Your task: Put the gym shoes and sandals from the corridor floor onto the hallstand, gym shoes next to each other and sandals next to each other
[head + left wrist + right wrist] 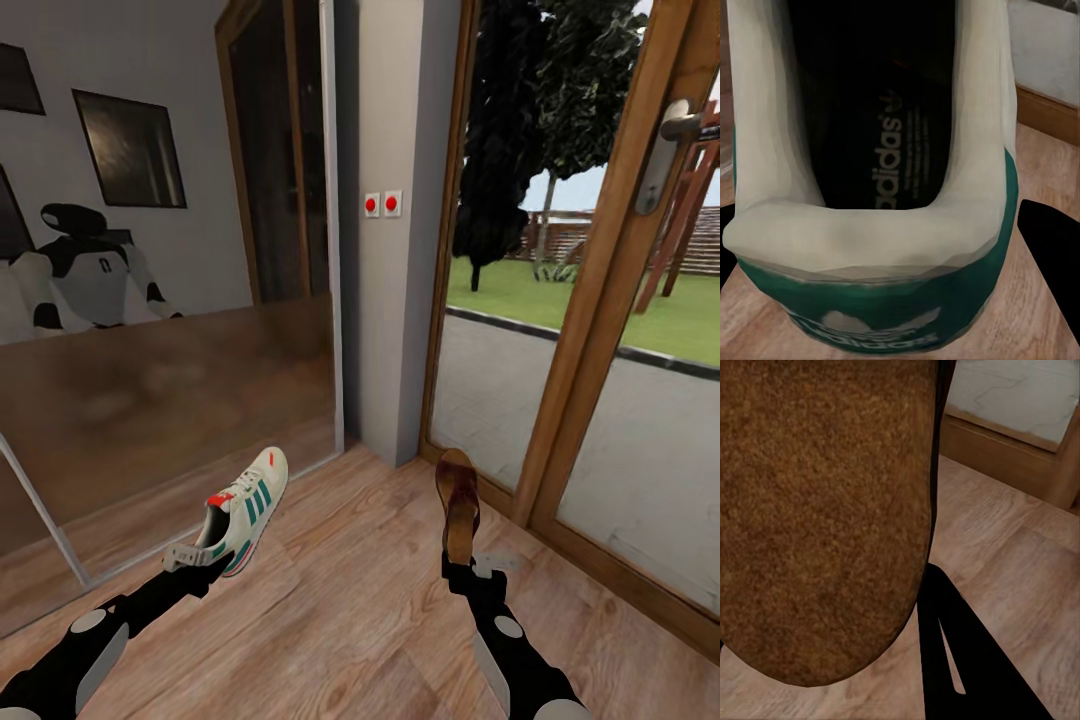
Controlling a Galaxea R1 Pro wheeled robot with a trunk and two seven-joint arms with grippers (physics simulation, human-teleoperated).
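While both arms reach fwd over the wood-plank corridor floor (350,600), each carries one piece of footwear: the left gripper (200,560), lower left of the head view, is clamped on the heel of a cream-white gym shoe (245,510) w/ green side stripes and a red tongue tab, toe aimed up and to the right toward frame centre, the shoe held off the floor. At lower centre-right, the right gripper (462,572) is closed on the back end of a dark-brown sandal (458,500), which stands nearly upright, toe pointing up toward the base of a wood-framed glass door (590,330). Seen from the left wrist cam, the gym shoe (877,172) shows its dark insole w/ printed logo, cream collar and green heel, a black finger (1054,255) at the right edge just beside the heel. On the right wrist cam, the sandal (825,510) presents a tan, suede-like surface, a black finger (967,660) beside it at lower centre, floor boards beneath. At left in the head view a mirrored panel (160,300) reflects the white-and-black robot; two red wall buttons (382,204) sit at upper centre, lawn and trees beyond the glass.
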